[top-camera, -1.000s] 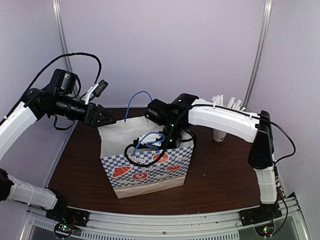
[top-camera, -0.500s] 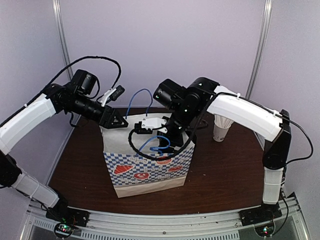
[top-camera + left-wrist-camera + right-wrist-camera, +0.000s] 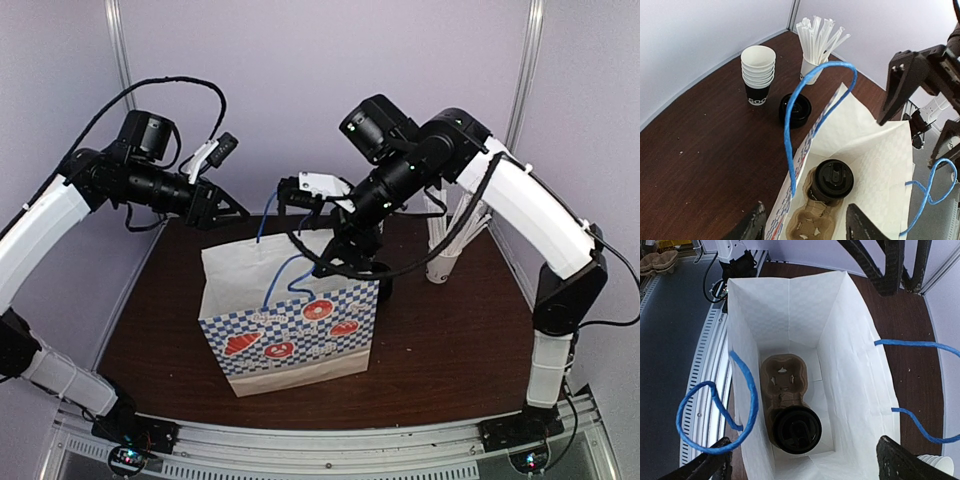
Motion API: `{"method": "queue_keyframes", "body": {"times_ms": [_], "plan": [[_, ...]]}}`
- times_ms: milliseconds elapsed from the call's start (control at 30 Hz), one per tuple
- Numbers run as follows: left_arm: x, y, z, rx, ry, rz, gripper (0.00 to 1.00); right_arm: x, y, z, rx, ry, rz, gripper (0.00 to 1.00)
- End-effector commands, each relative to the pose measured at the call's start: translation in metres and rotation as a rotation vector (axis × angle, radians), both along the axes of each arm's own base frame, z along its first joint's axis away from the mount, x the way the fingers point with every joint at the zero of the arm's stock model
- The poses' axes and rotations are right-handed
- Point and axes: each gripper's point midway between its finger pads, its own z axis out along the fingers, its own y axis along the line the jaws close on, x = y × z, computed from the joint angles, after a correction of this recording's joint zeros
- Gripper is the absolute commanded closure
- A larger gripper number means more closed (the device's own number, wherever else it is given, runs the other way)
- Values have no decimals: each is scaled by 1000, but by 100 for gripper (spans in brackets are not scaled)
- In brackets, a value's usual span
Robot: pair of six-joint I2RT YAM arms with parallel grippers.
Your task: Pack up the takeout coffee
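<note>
While coffee (image 3: 796, 430) sits in a carrier (image 3: 782, 377) in the bag (image 3: 290, 330), left gripper (image 3: 228, 208) spread, right gripper (image 3: 352, 268) spread, both above.

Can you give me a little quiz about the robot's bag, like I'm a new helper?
1. True or false: the coffee cup with the black lid is already inside the paper bag.
2. What does the coffee cup sit in at the bottom of the bag? A) a cardboard cup holder B) a plate C) a bowl
3. Fill in the blank: the bag's handles are the colour ____.

Key: 1 true; 2 A; 3 blue.
</note>
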Motion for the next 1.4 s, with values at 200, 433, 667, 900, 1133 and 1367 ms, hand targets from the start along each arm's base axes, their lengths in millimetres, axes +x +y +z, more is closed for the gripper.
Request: {"method": "queue_keyframes", "body": {"times_ms": [200, 433, 667, 900, 1133, 1367], "plan": [[15, -7, -32, 123, -7, -75, 56, 25, -55, 46, 18, -183, -86, 0], [14, -20, -43, 110, 36, -150, 71, 85, -128, 52, 15, -179, -314, 0], [11, -21, -60, 150, 67, -196, 86, 120, -182, 47, 50, -133, -488, 0], [13, -20, -48, 235, -63, -182, 100, 138, -201, 31, 42, -93, -571, 0], [-9, -30, -28, 284, -207, -185, 100, 147, -207, 16, 20, -67, -600, 0], [-60, -51, -4, 153, -243, -252, 100, 148, -206, 3, 1, -39, -599, 0]]}}
